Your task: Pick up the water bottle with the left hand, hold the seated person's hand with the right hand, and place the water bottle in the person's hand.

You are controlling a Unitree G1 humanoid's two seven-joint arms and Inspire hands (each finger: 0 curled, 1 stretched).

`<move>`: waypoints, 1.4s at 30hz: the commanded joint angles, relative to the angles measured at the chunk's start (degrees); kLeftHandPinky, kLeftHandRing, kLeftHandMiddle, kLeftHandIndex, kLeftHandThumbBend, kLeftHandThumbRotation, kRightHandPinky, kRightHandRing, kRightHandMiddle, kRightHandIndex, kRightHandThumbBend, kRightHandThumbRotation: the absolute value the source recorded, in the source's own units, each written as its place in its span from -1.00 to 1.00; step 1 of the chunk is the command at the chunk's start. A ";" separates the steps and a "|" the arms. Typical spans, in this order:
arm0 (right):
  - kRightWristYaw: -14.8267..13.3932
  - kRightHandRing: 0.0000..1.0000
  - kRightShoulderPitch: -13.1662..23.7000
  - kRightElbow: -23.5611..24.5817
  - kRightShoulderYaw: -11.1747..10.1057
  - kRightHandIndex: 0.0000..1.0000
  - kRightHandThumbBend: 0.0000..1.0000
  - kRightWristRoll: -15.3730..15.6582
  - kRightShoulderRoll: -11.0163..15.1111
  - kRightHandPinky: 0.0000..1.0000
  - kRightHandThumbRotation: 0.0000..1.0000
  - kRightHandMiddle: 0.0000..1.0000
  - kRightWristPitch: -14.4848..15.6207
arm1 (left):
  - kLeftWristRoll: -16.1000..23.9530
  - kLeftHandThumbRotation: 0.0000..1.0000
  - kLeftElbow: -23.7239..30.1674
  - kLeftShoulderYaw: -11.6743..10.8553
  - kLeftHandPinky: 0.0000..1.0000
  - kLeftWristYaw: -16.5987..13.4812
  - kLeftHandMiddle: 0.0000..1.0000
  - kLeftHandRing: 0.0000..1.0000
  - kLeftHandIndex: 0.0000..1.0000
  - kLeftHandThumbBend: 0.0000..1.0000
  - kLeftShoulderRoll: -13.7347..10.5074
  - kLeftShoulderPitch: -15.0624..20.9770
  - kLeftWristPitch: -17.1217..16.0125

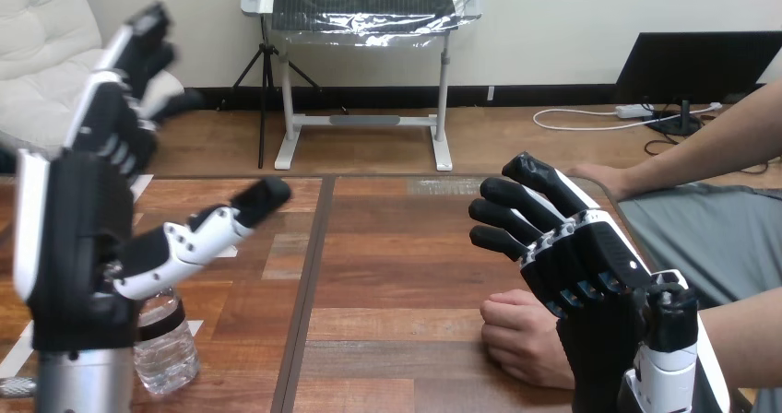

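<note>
Water bottle (169,348) stands upright on the wooden table (387,247) at about seven o'clock in the head view, near the table's front edge. It is partly behind the robot's left hand (78,238), whose thumb crosses over its top. What shows of it is clear, thin-walled plastic with ribbed sides and a darker band around the middle; the cap is hidden. Such a bottle is probably light and smooth, and its wall would likely dent under a hard squeeze, so a moderate wrap around the ribbed middle, where the ridges give some purchase, looks the safest hold. A grip at the neck would let it swing. How full it is cannot be told, so its weight is uncertain. The left hand is raised above the bottle at nine o'clock, fingers straight and spread wide with the thumb stretched toward three o'clock, holding nothing. The right hand (581,265) sits at four o'clock, its fingers extended and holding nothing, just beside and above the person's nearer hand (521,339), which rests closed on the table at five o'clock. Whether the two touch cannot be told.
</note>
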State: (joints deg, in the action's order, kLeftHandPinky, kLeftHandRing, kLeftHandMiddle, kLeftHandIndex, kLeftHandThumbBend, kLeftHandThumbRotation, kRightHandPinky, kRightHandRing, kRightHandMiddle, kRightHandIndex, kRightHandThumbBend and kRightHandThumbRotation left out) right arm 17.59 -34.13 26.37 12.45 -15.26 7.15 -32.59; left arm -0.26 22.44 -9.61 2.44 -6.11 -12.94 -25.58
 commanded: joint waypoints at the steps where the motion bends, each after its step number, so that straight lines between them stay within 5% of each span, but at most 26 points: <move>1: -0.35 0.63 1.84 0.80 -0.16 0.69 0.33 0.35 -0.49 0.58 1.00 0.65 -0.16 | 1.47 -0.36 -0.29 -1.48 0.72 -0.90 0.85 0.86 0.79 1.00 -1.24 3.48 0.52; 22: -0.41 0.62 2.02 0.82 -0.05 0.67 0.36 0.62 -0.15 0.56 1.00 0.64 0.02 | 9.17 0.07 -4.07 -6.09 0.80 -5.36 0.84 0.84 0.81 1.00 -4.14 5.74 5.27; 42: 0.04 0.61 2.04 0.37 -0.21 0.65 0.33 0.31 -0.01 0.54 1.00 0.62 -0.58 | 10.20 -0.02 -10.95 -6.88 0.83 -5.95 0.89 0.91 0.83 1.00 -6.43 8.54 8.79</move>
State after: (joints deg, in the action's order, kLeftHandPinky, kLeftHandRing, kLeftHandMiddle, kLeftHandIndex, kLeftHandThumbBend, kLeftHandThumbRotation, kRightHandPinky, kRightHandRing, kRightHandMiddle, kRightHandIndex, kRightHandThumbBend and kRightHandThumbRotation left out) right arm 17.40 -34.13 26.36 12.49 -14.63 7.22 -32.57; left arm 9.37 14.18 -16.59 -3.01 -10.78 -8.19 -16.67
